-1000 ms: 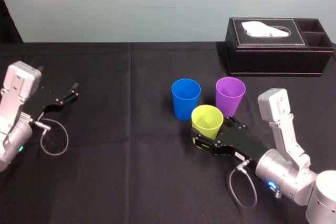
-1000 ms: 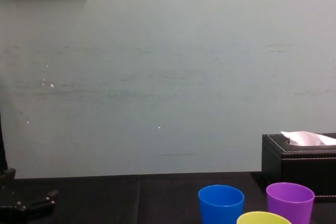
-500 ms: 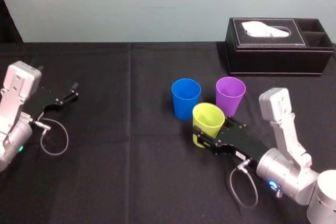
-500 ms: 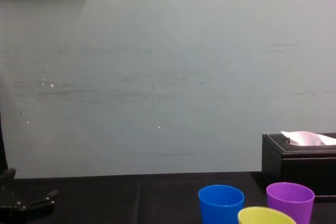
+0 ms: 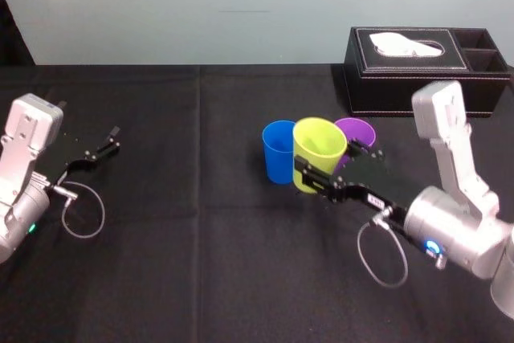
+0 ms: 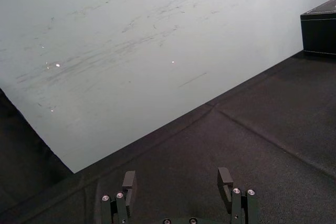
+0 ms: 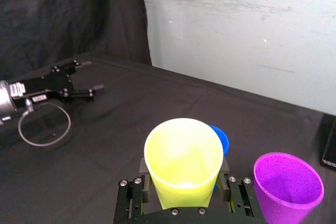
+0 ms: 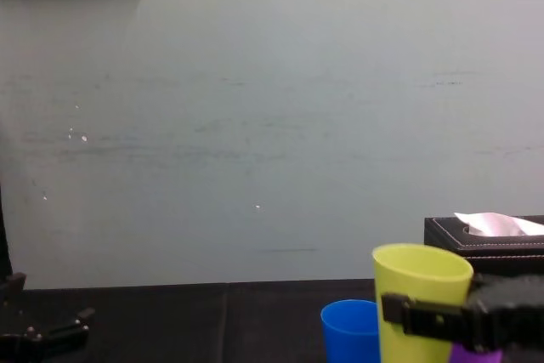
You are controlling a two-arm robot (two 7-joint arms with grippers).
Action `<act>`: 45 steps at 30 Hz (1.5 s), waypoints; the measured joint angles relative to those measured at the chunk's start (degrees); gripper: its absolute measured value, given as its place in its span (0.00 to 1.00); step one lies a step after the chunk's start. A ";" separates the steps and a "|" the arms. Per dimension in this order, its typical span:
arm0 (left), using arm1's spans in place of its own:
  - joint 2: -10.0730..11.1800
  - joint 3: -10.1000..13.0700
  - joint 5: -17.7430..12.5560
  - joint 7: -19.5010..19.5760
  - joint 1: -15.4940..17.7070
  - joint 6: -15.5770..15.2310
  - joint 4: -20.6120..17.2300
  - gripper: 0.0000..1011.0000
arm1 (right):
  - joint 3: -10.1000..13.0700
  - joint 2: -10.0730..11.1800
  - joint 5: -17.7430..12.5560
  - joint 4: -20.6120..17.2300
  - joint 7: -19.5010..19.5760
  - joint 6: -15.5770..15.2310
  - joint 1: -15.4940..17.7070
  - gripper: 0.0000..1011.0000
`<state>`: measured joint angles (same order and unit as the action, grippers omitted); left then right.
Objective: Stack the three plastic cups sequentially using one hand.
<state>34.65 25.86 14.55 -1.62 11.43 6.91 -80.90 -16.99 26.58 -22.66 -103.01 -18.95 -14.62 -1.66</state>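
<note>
My right gripper (image 5: 317,176) is shut on the yellow-green cup (image 5: 319,150), one finger on each side of its lower wall. It holds the cup upright, raised off the black cloth. In the right wrist view the yellow-green cup (image 7: 184,161) sits between the fingers, mouth up and empty. The blue cup (image 5: 279,152) stands on the cloth just to its left, partly covered by it. The purple cup (image 5: 357,130) stands to its right, partly hidden behind my gripper. The chest view shows the yellow-green cup (image 8: 421,295) to the right of the blue cup (image 8: 348,329), its rim higher. My left gripper (image 5: 115,139) rests open at the far left.
A black tissue box (image 5: 426,70) with a white tissue stands at the back right, behind the cups. The black cloth (image 5: 201,263) covers the table. A pale wall (image 8: 255,125) rises behind the table's far edge.
My right gripper has closed on the yellow-green cup and lifted it off the cloth, straight up, in front of the blue and purple cups. The left arm has not moved.
</note>
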 joint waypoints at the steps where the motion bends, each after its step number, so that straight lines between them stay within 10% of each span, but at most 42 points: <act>1: 0.00 0.00 0.00 0.00 0.00 0.00 0.00 1.00 | 0.00 0.00 0.00 0.00 0.00 0.00 0.00 0.72; 17: 0.00 0.00 0.00 0.00 0.00 0.00 0.00 1.00 | -4.15 -3.50 1.96 2.06 2.80 -6.25 -8.93 0.72; 45: 0.00 0.00 0.00 0.00 0.00 0.00 0.00 1.00 | -4.29 -8.87 6.20 11.17 3.82 -1.86 -11.73 0.72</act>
<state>34.65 25.86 14.54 -1.62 11.43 6.91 -80.90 -21.28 17.71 -16.47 -91.84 -15.14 -16.48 -13.40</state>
